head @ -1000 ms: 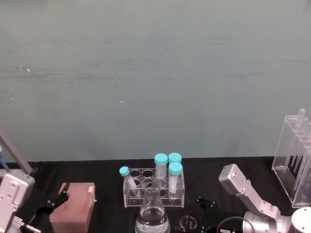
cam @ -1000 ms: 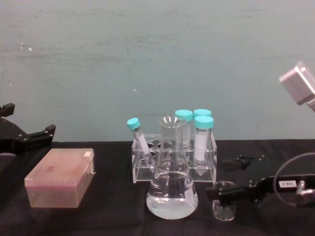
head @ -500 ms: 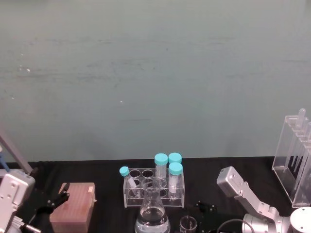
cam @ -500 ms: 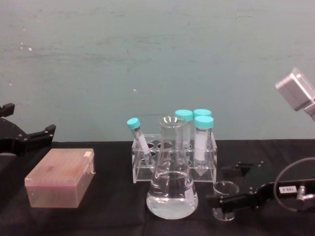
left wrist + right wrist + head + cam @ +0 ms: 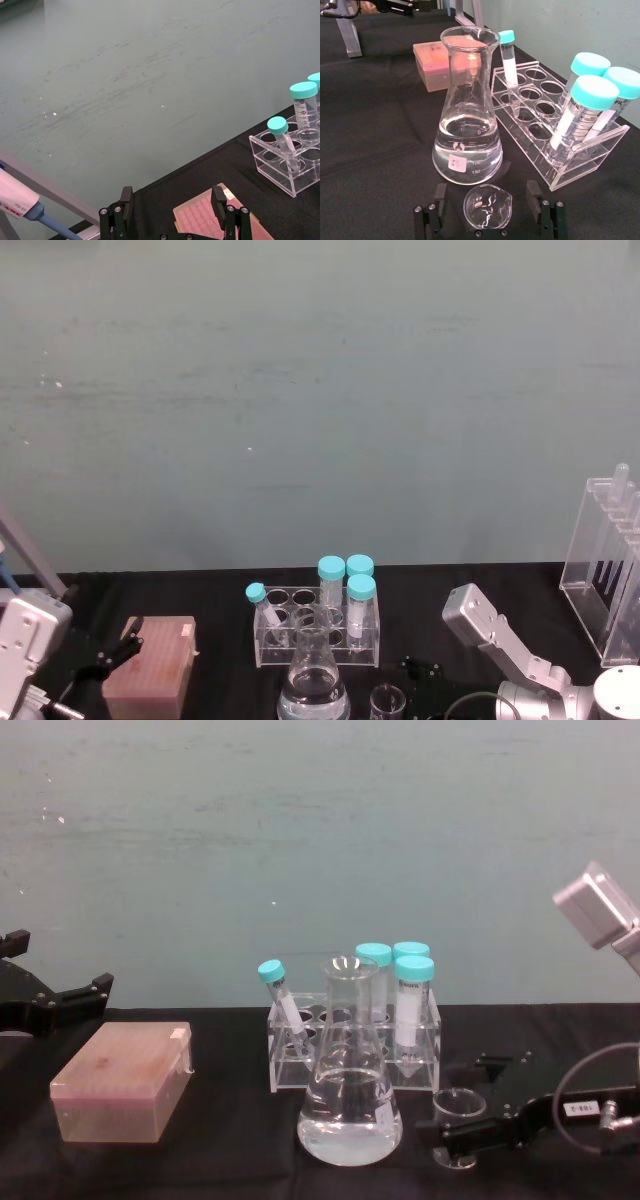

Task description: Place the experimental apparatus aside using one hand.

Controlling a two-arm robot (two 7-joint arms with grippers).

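Observation:
A small glass beaker (image 5: 487,206) stands on the black table, in front of and to the right of a large conical flask (image 5: 468,145) partly filled with clear liquid. My right gripper (image 5: 487,201) is open, low at the table, with one finger on each side of the beaker and a gap to the glass on both. From the chest view the beaker (image 5: 459,1101) sits right of the flask (image 5: 350,1095), with the right gripper (image 5: 462,1117) around its base. A tall clear plastic stand (image 5: 608,570) stands at the far right. My left gripper (image 5: 171,200) hangs open at the left, above a pink tip box (image 5: 210,222).
A clear tube rack (image 5: 352,1040) with several teal-capped tubes stands just behind the flask. The pink tip box (image 5: 122,1082) lies at the left of the table. A pipette (image 5: 17,197) rests at the far left. A teal wall backs the table.
My right gripper has sunk lower around the beaker, its near finger now at the beaker's base. The flask, the rack and the left arm have not moved.

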